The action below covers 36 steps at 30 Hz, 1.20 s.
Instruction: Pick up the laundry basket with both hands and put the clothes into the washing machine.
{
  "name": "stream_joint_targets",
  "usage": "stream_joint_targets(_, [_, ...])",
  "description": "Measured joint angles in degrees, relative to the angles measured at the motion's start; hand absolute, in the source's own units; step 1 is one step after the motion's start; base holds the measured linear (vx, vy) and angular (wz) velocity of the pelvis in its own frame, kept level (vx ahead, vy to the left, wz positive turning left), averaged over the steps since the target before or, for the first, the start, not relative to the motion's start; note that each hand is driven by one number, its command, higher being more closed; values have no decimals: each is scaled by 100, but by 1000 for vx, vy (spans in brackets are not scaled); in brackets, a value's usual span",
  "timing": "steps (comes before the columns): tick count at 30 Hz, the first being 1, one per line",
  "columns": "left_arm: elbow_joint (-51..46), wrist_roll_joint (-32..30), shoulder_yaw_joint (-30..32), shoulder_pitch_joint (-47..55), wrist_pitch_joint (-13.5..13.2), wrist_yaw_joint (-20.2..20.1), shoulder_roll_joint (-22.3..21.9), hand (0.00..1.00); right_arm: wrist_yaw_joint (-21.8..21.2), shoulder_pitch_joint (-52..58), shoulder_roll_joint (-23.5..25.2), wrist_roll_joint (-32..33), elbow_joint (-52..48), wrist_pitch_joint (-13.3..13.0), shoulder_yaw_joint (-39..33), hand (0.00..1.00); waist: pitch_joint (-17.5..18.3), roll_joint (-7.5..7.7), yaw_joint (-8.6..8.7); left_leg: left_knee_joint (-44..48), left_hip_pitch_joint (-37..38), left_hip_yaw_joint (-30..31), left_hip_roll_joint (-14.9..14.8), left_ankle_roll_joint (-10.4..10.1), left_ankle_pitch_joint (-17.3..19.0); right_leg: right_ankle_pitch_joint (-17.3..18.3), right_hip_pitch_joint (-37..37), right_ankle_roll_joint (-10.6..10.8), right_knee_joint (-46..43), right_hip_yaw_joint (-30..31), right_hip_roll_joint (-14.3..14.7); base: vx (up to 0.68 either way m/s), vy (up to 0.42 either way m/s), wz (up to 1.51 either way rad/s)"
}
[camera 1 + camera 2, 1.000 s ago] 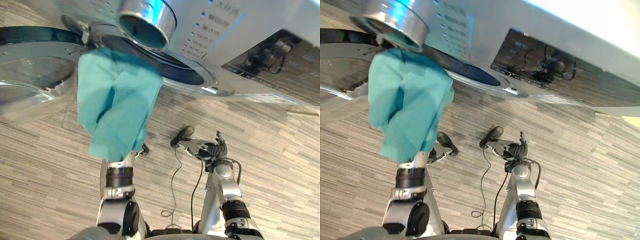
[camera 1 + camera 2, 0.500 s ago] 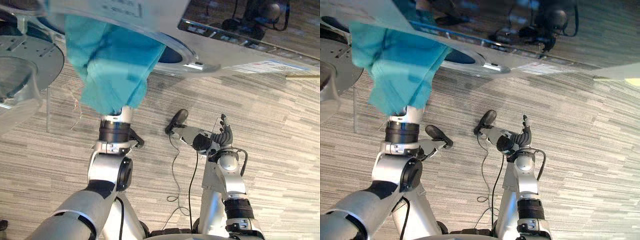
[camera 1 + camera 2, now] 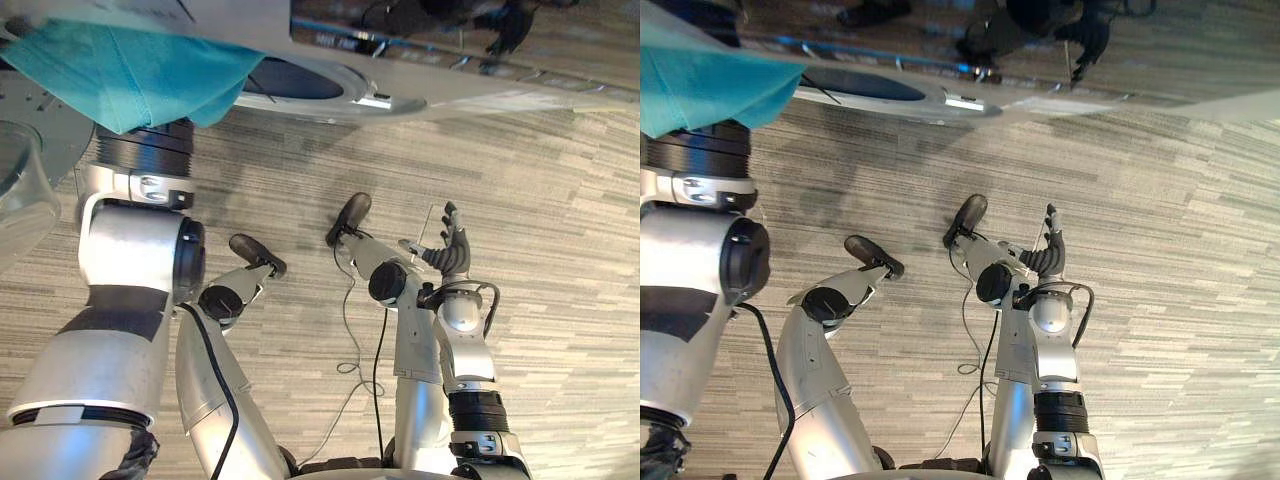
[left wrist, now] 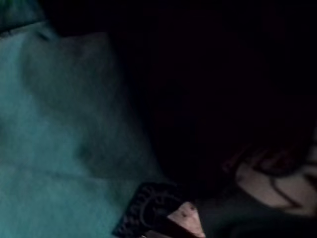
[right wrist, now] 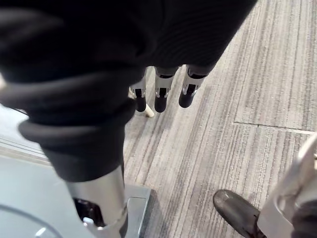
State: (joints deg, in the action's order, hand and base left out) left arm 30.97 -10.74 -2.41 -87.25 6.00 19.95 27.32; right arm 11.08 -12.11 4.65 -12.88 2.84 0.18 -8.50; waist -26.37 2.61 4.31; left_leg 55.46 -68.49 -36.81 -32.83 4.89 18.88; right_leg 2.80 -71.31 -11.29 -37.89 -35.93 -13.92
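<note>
Left hand: hidden under the teal cloth (image 3: 130, 70), so whether it is open or closed cannot be told. The left arm (image 3: 135, 250) is raised, and its upper end goes under the cloth at the washing machine (image 3: 450, 75). The cloth drapes over the end of this arm, just beside the round drum opening (image 3: 295, 78). In the left wrist view the cloth lies against a dark interior.

Right hand (image 3: 450, 248): fingers (image 5: 161, 91) straight and spread, holding nothing. It is raised over the floor, below the machine front and well apart from the cloth.

Washing machine: silver front with a dark panel. The door (image 3: 20, 190) stands open on the far side of the left arm from the right hand.

Surface: grey striped floor (image 3: 560, 200) under both arms.
</note>
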Motion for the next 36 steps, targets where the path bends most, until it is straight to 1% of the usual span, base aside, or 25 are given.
stream_joint_targets(1, [113,-528,-36,-23,103,-44,115,0,0,112,2,5,11,-72,-10,0,0,0,6,-65,0,-27,17,1,-2,-61,15,31,114,-5,29,-29,47,-9])
stream_joint_targets(3, [316,-1233,-34,-6,162,-304,167,0,-1,482,1,140,63,-156,-15,0,0,0,3,-117,4,-28,34,36,-70,-124,63,16,203,-35,50,-18,41,-1])
stream_joint_targets(6, [596,-1724,53,372,165,-607,125,0,-15,766,-36,168,358,-157,-52,0,0,0,21,-214,137,-32,77,2,-107,-134,194,8,263,-44,62,1,11,5])
stream_joint_targets(8, [732,-1804,91,662,174,-686,63,0,-16,814,-37,179,460,-157,-63,0,5,11,44,-292,240,-58,93,-30,-124,-145,295,25,377,-55,94,0,0,0])
stream_joint_targets(10, [897,-1792,276,986,188,-772,-138,0,-19,816,-41,206,490,-161,-59,0,7,15,52,-389,359,-98,99,-55,-138,-170,414,63,509,-63,154,0,0,0])
stream_joint_targets(11, [1027,-1695,445,1133,224,-792,-276,0,-23,815,-44,223,476,-181,-52,0,15,30,54,-445,423,-130,106,-79,-152,-188,469,76,582,-59,182,0,0,0])
stream_joint_targets(13, [1036,-1275,742,1387,231,-882,-387,0,-50,814,-54,275,474,-182,-45,0,14,32,98,-487,483,-135,116,-106,-173,-202,531,59,616,-69,196,17,-5,0])
stream_joint_targets(15, [1042,-434,1107,1612,231,-1003,-441,0,-125,814,-66,353,483,-135,-37,0,13,34,104,-518,585,-177,107,-114,-187,-208,591,49,627,-68,220,36,-9,-4])
stream_joint_targets(16, [1042,-206,1191,1643,228,-1002,-449,0,-125,814,-69,363,486,-115,-19,0,12,35,102,-523,609,-193,103,-115,-187,-210,606,47,631,-65,225,22,-6,-6])
stream_joint_targets(17, [1039,246,1288,1654,227,-1000,-446,0,-128,811,-74,379,492,-84,27,0,12,35,90,-531,648,-208,91,-115,-187,-212,641,47,658,-53,249,18,-7,-6])
stream_joint_targets(18, [1022,520,1352,1651,216,-994,-444,0,-128,796,-73,380,515,-79,52,0,11,37,85,-536,662,-208,82,-115,-187,-224,665,50,688,-53,270,16,-9,-6])
stream_joint_targets(19, [1003,1010,1428,1647,185,-981,-451,0,-129,763,-67,380,561,-46,87,0,8,42,83,-566,701,-210,83,-126,-193,-246,716,55,745,-54,295,0,0,0])
stream_joint_targets(21, [924,1649,1430,1652,81,-962,-474,0,-124,751,-72,380,607,10,160,0,8,42,76,-613,725,-207,111,-143,-204,-258,757,74,798,-67,301,-1,0,5])
stream_joint_targets(22, [769,1934,1439,1715,-47,-926,-511,0,-123,740,-63,381,687,19,189,0,8,42,70,-671,724,-207,156,-124,-236,-268,760,89,823,-77,284,-4,1,10])
stream_joint_targets(24, [585,1971,1451,1934,-195,-843,-583,0,-121,737,-62,380,772,30,192,0,8,42,31,-719,738,-204,193,-123,-266,-268,773,89,834,-84,268,0,1,8])
stream_joint_targets(25, [544,1968,1461,2022,-214,-835,-596,0,-120,736,-64,380,786,31,191,0,8,42,5,-728,741,-198,196,-123,-277,-268,782,89,838,-93,268,7,-4,7])
stream_joint_targets(27, [558,1899,1681,2405,-234,-837,-689,0,-119,712,-76,379,797,28,182,0,2,54,-34,-814,816,-198,243,-142,-333,-268,839,89,837,-101,250,11,-10,10])
stream_joint_targets(29, [556,1890,1823,2662,-242,-864,-692,0,-119,640,-88,379,864,28,174,0,-6,67,-22,-915,912,-236,314,-147,-376,-268,896,89,864,-101,215,8,-13,12])
stream_joint_targets(31, [557,1815,1928,2967,-243,-876,-690,0,-120,566,-147,378,957,31,174,0,-13,80,-36,-957,1034,-268,322,-158,-382,-270,1013,95,942,-86,245,2,-19,2])
stream_joint_targets(33, [557,1694,2105,3160,-246,-881,-675,0,-119,524,-250,378,958,25,172,0,-46,147,-60,-1035,1182,-338,321,-167,-384,-329,1149,196,1149,-44,332,-7,-24,-8])
stream_joint_targets(35, [538,1733,2107,3157,-266,-887,-655,0,-118,506,-355,377,948,21,151,0,-56,166,-75,-1139,1189,-391,345,-206,-407,-418,1173,310,1352,-40,389,-10,-23,-6])
stream_joint_targets(36, [525,1747,2107,3153,-283,-888,-644,0,-119,499,-382,376,947,23,152,0,-64,174,-70,-1158,1189,-411,356,-210,-410,-431,1168,321,1393,-39,390,-8,-22,-6])
